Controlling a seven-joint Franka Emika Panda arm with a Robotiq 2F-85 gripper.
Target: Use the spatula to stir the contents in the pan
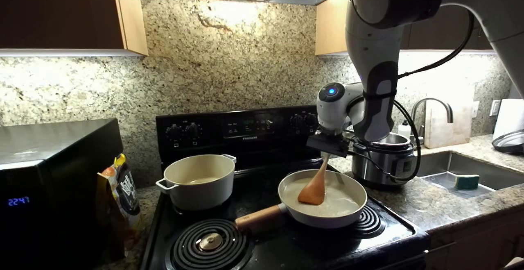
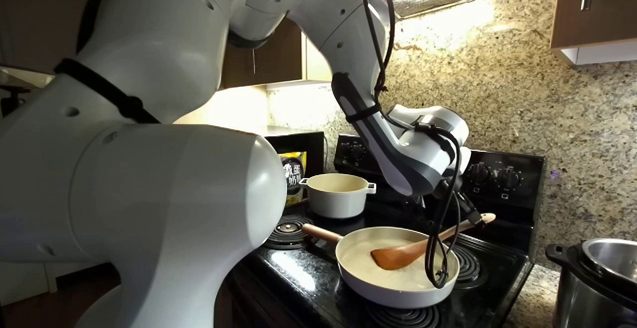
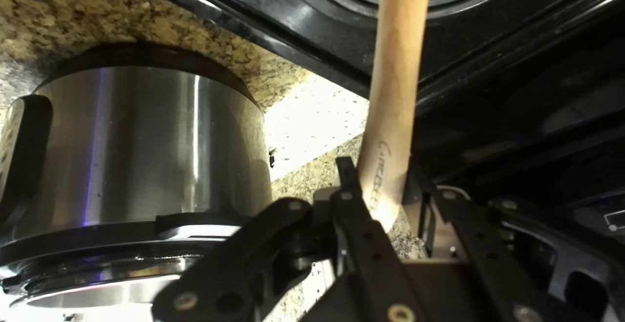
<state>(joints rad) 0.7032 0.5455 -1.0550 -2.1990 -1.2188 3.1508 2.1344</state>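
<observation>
Wooden spatula (image 3: pixel 396 77) shows lettering (image 3: pixel 378 175) only in the wrist view.

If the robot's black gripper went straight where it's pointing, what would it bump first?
Probably the speckled tan granite counter, or the glossy black straight stove edge beside it, beyond the flat-bladed orange-brown wooden spatula that the black gripper holds. Depth is unclear in the wrist view.

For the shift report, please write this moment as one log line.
hand: shut on spatula | blade: in pan | pan: on stove
</observation>
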